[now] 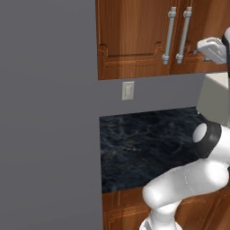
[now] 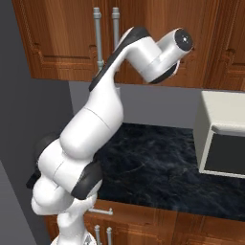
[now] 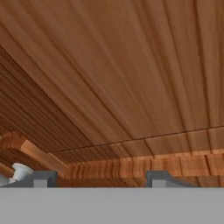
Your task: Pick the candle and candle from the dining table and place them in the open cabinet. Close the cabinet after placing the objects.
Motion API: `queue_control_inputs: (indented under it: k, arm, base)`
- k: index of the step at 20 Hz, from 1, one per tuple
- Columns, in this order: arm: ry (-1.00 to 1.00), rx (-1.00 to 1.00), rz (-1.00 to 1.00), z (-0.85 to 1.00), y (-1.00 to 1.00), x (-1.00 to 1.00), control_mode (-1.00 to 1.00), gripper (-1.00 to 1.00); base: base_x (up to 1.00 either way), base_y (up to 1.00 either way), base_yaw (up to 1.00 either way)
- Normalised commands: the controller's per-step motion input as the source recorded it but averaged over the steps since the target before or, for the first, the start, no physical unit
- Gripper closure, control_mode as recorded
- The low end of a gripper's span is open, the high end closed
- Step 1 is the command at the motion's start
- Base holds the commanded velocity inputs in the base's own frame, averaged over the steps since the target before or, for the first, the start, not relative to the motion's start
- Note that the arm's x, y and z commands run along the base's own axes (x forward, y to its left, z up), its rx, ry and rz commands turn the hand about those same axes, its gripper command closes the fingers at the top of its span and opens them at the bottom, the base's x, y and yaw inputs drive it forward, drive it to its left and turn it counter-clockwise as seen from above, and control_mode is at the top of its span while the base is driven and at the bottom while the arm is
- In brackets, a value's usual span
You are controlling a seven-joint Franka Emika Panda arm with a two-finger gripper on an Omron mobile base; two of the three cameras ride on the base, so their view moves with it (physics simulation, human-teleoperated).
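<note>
Pincer (image 3: 97, 178) sits hard up against the cabinet (image 1: 134, 40) door panel: wood grain straight ahead of the tips, a moulded panel edge just beyond them, and the end of a steel bar handle (image 3: 18, 171) off to one side near one fingertip. Fingers (image 3: 41, 178) stand apart with nothing between them, so released and empty. In the base views both cabinet doors look flush and shut, twin handles (image 2: 106, 36) side by side at the seam, the arm's wrist raised in front of them. Neither candle is to be seen; judged already shelved behind the doors, not confirmed. The black stone counter (image 1: 143, 143) lies well below the pincer, a wall outlet (image 1: 128, 90) between it and the cabinet, a white appliance (image 2: 222, 139) low to the far side. Handling judgement: door is stiff, rigid wood on hinges, light to swing; flat panel slippery for pinching, so push with the tips or take the bar handle mid-length. Task appears at or near its closing step.
</note>
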Motion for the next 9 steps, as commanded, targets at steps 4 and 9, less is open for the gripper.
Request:
queue_control_inputs:
  k: [4,9]
  arm:
    - [0.0,-0.03,0.0,0.0,0.1,0.77,-1.0,-1.0]
    - [0.0,-0.04,0.0,0.0,0.15,0.54,-1.0,-1.0]
  base:
    - [0.0,0.0,0.0]
    - [0.0,0.0,0.0]
